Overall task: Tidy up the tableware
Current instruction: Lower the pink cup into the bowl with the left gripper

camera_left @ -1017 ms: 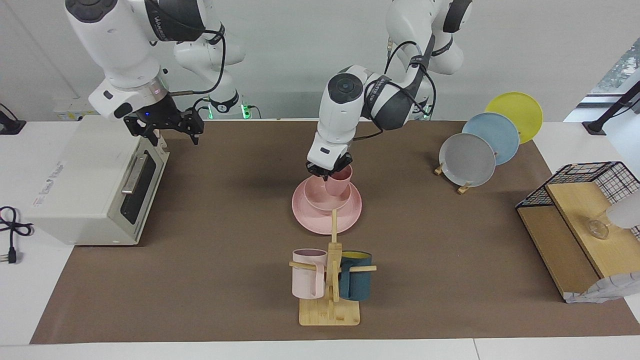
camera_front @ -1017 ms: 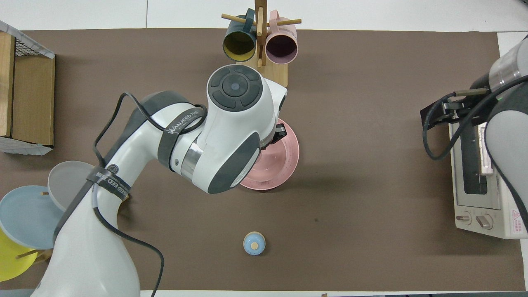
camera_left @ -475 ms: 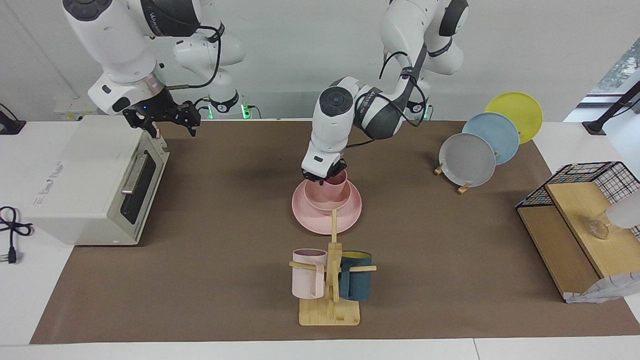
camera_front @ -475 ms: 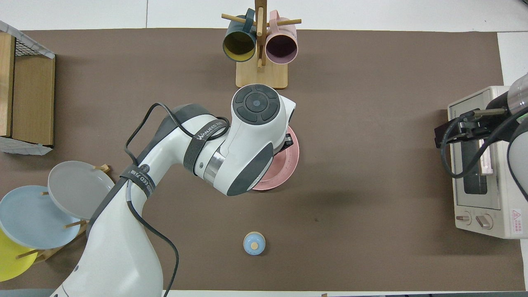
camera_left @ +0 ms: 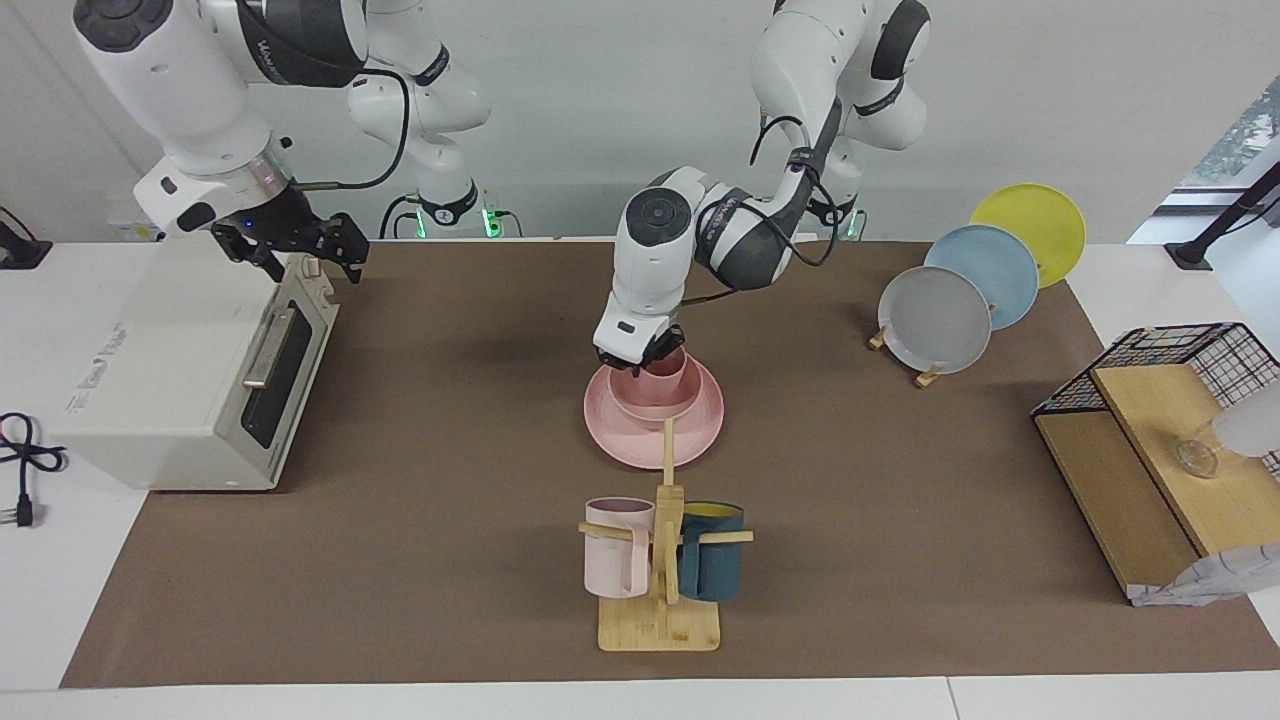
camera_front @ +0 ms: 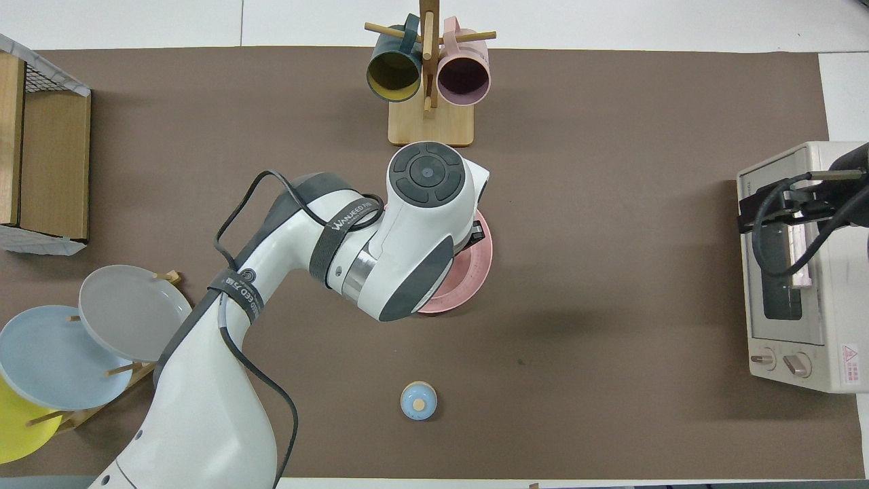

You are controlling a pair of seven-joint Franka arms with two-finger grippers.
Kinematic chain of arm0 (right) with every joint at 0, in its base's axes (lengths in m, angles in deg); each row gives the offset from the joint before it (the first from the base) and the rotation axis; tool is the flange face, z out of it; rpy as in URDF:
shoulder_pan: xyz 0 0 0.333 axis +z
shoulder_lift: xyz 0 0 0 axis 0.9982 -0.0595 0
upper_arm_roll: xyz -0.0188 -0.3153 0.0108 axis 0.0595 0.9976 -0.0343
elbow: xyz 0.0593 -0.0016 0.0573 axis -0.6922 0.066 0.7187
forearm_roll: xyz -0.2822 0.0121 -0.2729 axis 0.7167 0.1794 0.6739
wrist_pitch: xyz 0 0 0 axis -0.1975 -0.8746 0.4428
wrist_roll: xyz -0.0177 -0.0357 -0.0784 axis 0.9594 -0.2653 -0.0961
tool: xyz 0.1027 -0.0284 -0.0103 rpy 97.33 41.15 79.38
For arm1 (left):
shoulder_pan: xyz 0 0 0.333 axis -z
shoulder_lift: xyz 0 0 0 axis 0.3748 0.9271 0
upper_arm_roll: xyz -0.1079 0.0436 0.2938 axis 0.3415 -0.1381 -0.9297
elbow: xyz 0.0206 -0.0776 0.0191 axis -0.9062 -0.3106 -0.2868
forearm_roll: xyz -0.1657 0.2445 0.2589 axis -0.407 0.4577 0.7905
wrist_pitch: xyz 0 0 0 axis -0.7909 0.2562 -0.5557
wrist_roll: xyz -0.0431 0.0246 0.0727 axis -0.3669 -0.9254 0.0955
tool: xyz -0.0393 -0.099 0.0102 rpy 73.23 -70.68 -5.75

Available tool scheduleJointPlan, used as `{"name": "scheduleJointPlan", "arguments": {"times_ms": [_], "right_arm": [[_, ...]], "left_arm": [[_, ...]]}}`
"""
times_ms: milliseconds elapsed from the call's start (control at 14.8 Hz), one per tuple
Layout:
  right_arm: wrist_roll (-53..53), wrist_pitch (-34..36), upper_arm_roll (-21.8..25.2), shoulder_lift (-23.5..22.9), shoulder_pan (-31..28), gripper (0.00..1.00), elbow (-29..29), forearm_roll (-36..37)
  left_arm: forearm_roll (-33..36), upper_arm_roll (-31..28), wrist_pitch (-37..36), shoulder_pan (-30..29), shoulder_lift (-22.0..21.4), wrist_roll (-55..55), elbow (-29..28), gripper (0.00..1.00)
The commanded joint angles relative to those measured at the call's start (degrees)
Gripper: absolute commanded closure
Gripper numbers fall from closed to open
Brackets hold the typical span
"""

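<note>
At the table's middle a wide pink plate carries a pink bowl. The small pink cup stands upright in the bowl, low inside its rim. My left gripper is shut on the cup's rim, on the side toward the right arm's end. In the overhead view the left arm hides the bowl, the cup and the gripper. Over the top of the toaster oven, my right gripper hangs open and holds nothing.
A wooden stand with a pale-pink mug and a teal mug sits farther from the robots than the plate. A rack holds grey, blue and yellow plates. A wire-and-wood shelf stands at the left arm's end. A small blue knob lies near the robots.
My left gripper has come down with the cup, lowering it into the bowl. The right gripper has drifted toward its own end of the table, over the oven.
</note>
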State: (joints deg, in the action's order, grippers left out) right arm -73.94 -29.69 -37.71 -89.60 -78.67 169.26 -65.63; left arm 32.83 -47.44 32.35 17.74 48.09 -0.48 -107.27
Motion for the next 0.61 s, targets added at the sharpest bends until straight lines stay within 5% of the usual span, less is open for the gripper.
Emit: {"name": "scheduleJointPlan", "arguments": {"times_ms": [0, 68, 407, 542], "right_arm": [[-1.4, 0.7, -1.9, -0.3, -1.1, 0.00, -0.2, 0.5], [-2.3, 1.6, -1.9, -0.3, -1.7, 0.00, -0.3, 0.0], [-2.8, 2.1, -5.2, 0.4, -5.4, 0.00, -0.2, 0.2], [-2.8, 2.2, -5.0, 1.0, -5.2, 0.00, 0.4, 0.5]], "left_arm": [[1.5, -1.0, 1.1, 1.1, -0.3, -0.6, -0.9, 0.43], [1.6, -1.0, 0.9, 1.1, -0.3, -0.6, -0.8, 0.00], [2.6, -1.0, -3.2, 0.6, -1.3, -0.3, 1.1, 0.00], [2.4, -1.5, -6.9, -0.4, -5.4, 0.9, 1.3, 0.00]]}}
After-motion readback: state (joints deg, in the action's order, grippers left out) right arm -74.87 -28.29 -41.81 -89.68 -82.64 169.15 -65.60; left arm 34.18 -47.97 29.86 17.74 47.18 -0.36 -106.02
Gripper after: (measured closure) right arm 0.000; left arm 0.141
